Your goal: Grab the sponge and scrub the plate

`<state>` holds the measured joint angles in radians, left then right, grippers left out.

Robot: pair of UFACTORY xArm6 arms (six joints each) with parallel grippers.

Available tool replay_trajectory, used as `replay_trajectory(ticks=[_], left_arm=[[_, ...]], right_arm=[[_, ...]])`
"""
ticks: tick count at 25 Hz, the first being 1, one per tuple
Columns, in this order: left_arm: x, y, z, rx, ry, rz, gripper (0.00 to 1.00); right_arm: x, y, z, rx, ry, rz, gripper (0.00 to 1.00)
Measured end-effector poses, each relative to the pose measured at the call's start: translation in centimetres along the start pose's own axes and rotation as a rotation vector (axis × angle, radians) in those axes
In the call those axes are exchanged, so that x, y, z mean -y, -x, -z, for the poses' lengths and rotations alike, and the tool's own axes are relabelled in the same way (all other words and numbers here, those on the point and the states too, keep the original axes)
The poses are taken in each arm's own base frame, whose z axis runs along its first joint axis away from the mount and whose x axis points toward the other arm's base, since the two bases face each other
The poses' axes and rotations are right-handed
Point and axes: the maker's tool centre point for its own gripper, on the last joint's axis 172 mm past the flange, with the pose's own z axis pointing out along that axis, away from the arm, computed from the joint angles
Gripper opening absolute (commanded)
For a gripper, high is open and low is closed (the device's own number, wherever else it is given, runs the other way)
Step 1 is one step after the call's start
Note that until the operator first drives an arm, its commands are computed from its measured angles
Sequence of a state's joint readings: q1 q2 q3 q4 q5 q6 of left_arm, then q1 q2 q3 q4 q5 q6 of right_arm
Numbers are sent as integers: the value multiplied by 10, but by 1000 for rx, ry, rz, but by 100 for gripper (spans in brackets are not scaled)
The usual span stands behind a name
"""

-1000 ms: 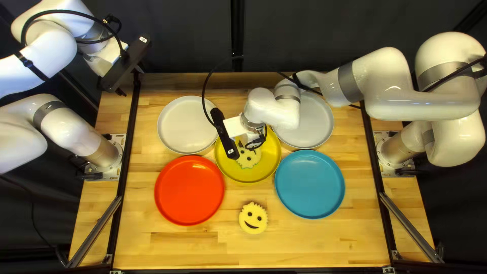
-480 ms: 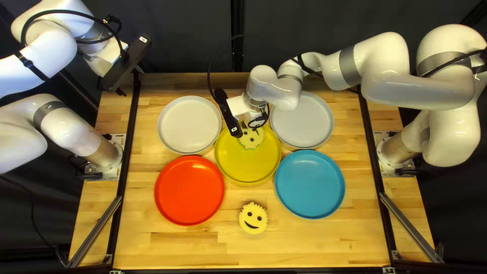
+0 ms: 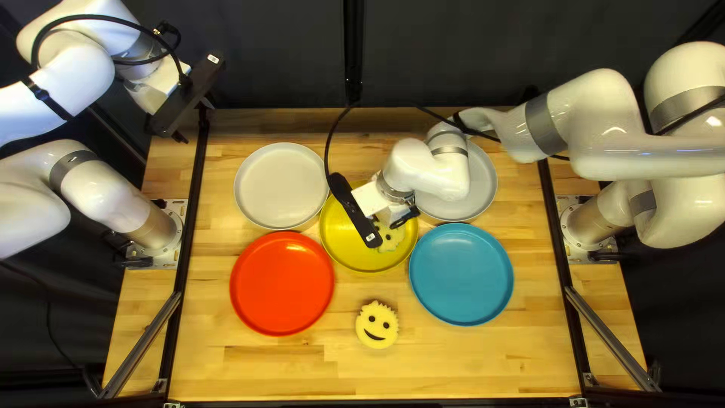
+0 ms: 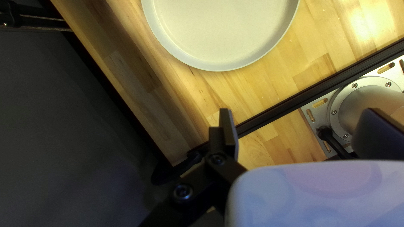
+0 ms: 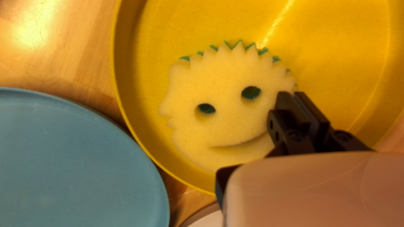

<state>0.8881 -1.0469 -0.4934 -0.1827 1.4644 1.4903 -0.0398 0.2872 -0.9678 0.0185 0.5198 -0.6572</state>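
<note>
Since half a second ago, the held sponge (image 5: 227,117) has been shifted from the far side of the yellow plate (image 3: 347,253) to its near right part, with the right gripper (image 5: 294,93) moved along with it. It was also seen lying more centrally before that far pass, so scrubbing is judged under way, past the pick-up. Sponge is face up, green layer toward the plate, spiky edge visible. The right jaws are close together at the side of the sponge, past one end of the smile, and are judged closed on its edge; most of the face lies beside them, not between. Sponge is just inside the plate rim. The left gripper (image 4: 299,120) is held at the far left with jaws wide open, nothing gripped, near the far left light plate (image 3: 281,186). Second sponge (image 3: 377,325) is left untouched on the worktop (image 3: 468,366), between and nearer than the red plate (image 3: 282,283) and the blue plate (image 3: 461,273). More strokes are probably needed, with light pressure kept; the edge grip could slip or the sponge could twist.
</note>
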Motion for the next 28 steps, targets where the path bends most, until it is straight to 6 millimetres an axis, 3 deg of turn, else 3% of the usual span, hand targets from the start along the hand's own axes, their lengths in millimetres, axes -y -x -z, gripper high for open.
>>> replay_trajectory(ticks=[7,13,17,25,28], left_arm=[[0,0,0,0,0,0,100],[0,0,0,0,0,0,100],[0,0,0,0,0,0,100],[0,0,0,0,0,0,100],[0,0,0,0,0,0,100]], right_arm=[[-36,16,-1,-4,-8,0,0],[-47,20,1,-4,9,8,0],[-37,19,1,2,23,27,0],[8,6,-1,14,29,82,0],[13,1,1,19,30,94,0]])
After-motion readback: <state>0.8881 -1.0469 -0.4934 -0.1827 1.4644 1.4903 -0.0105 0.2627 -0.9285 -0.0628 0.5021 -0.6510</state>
